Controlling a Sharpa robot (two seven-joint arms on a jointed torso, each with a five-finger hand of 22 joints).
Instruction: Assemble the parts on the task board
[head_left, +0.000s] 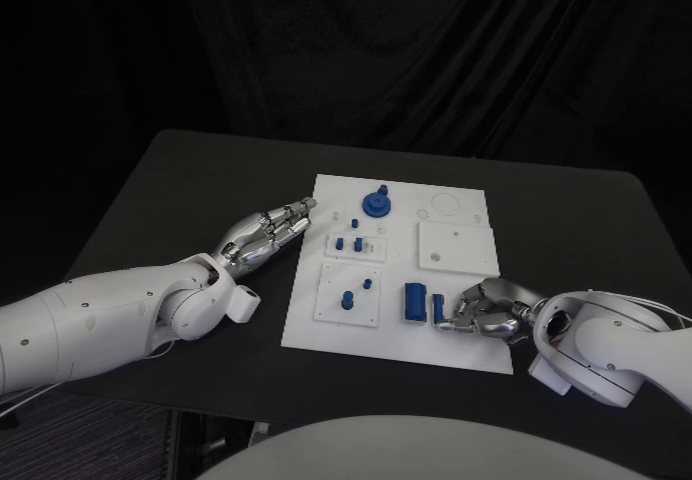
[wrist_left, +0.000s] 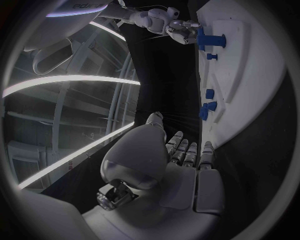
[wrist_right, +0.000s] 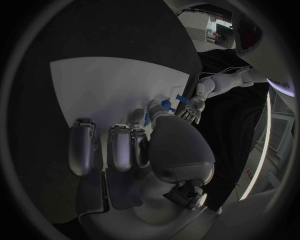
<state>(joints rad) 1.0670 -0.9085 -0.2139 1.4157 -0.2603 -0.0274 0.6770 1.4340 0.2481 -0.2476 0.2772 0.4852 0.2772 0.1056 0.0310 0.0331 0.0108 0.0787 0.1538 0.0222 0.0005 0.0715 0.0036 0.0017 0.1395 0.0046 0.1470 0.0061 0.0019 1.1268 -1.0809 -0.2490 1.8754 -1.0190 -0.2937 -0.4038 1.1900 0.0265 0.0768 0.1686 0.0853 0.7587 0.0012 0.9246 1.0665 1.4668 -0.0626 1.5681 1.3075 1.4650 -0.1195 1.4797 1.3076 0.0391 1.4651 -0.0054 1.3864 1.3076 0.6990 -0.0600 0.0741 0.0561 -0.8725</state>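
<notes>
On the black table (head_left: 173, 190), head view: the board (head_left: 397, 335) is lying mid-table, long side running away from the robot. A round blue part (head_left: 376, 204) is standing at its far end; small blue pegs (head_left: 348, 243) are sitting in a raised tile mid-board, two more pegs (head_left: 355, 293) in the near-left tile, and a blue block (head_left: 415, 301) is standing near the right hand. The left hand (head_left: 267, 236) is hovering above the table just beside the board's left edge, fingers stretched out close together, holding nothing. The right hand (head_left: 483, 310) is hovering over the board's near-right part, fingers curled toward a small blue part (head_left: 440, 309); whether it is gripping it, I cannot tell here.

Left wrist view: the left hand (wrist_left: 181, 155) is held up, fingers extended toward the board (wrist_left: 250, 90), nothing in it. Across the board, the right hand (wrist_left: 181, 31) is touching a blue part (wrist_left: 209, 39).

Right wrist view: the right hand (wrist_right: 134, 145) is hanging over the board (wrist_right: 106, 85), a sliver of blue part (wrist_right: 164, 105) showing at thumb and fingertip; a firm pinch is not clear. Beyond it, the left hand (wrist_right: 190, 107) is held up with fingers stretched out.
</notes>
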